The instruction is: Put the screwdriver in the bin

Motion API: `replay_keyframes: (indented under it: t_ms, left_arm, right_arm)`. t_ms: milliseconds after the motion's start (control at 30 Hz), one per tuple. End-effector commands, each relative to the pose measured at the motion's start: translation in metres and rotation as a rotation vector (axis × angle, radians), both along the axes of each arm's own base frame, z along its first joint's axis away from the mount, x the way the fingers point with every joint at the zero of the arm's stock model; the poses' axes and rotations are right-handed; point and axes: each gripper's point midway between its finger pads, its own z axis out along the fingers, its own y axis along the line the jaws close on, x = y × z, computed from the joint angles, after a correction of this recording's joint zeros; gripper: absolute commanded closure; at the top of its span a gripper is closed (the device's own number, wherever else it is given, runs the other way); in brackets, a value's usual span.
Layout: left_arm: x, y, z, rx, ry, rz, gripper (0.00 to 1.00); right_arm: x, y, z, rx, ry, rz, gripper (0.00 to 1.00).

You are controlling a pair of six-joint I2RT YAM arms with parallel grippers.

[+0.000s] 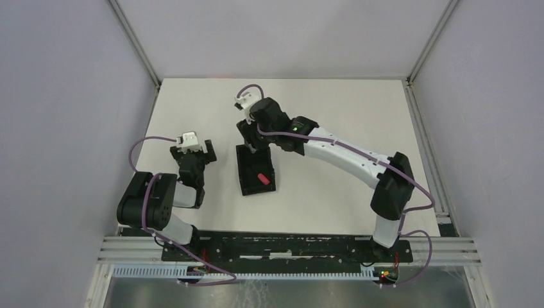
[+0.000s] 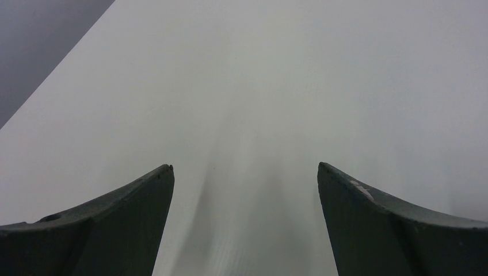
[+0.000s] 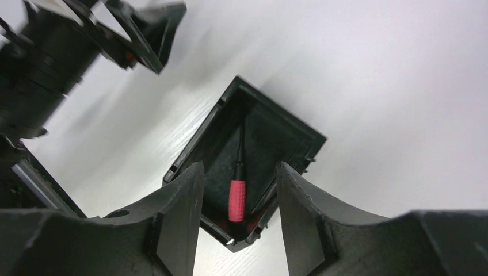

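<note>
The screwdriver point(image 1: 261, 178), with a red handle and a short dark shaft, lies inside the black bin point(image 1: 243, 174) in the middle of the table. In the right wrist view the screwdriver point(image 3: 237, 198) rests on the floor of the bin point(image 3: 277, 110), its shaft pointing away from the camera. My right gripper point(image 1: 251, 138) is open and empty above the bin's far end; in its own view point(image 3: 239, 165) the jaws stand apart over the bin. My left gripper point(image 1: 193, 153) is open and empty to the left of the bin, and its own view point(image 2: 244, 167) shows only bare table.
The white table point(image 1: 346, 122) is enclosed by grey walls with metal rails at its edges. The left arm's gripper point(image 3: 132, 34) shows at the top left of the right wrist view, close to the bin.
</note>
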Motion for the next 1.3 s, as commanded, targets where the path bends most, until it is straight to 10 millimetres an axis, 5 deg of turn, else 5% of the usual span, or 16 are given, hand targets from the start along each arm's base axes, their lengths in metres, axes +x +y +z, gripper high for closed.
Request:
replay_keyframes:
  t_ms: [0,67,133,167,400,600,733,1000,1267]
  left_arm:
    - [0.007,-0.001,0.013,-0.017,-0.051,0.002,0.00]
    - [0.007,-0.001,0.013,-0.017,-0.051,0.002,0.00]
    - [0.007,-0.001,0.013,-0.017,-0.051,0.002,0.00]
    - [0.007,-0.001,0.013,-0.017,-0.051,0.002,0.00]
    - [0.007,-0.001,0.013,-0.018,-0.051,0.002,0.00]
    - [0.007,-0.001,0.013,-0.017,-0.051,0.002,0.00]
    - [0.007,-0.001,0.013,-0.017,-0.052,0.003,0.00]
    - [0.007,-0.001,0.013,-0.017,-0.051,0.002,0.00]
    - [0.008,-0.001,0.012,-0.017,-0.048,0.002,0.00]
  right_arm:
    - [0.011,-0.018,0.101,0.142,-0.208,-0.056,0.42]
    - [0.012,-0.029,0.111,0.150,-0.229,-0.073,0.29]
    - [0.015,-0.044,0.121,0.162,-0.249,-0.102,0.05]
    - [0.017,-0.053,0.123,0.164,-0.257,-0.120,0.02]
    - [0.041,-0.151,0.132,0.147,-0.393,-0.307,0.02]
    - [0.042,-0.263,0.094,0.025,-0.570,-0.554,0.02]
    - [0.025,-0.314,0.053,-0.041,-0.643,-0.680,0.02]
    - [-0.008,-0.365,-0.026,-0.072,-0.642,-0.819,0.02]
    - [-0.017,-0.374,-0.050,-0.076,-0.611,-0.853,0.02]
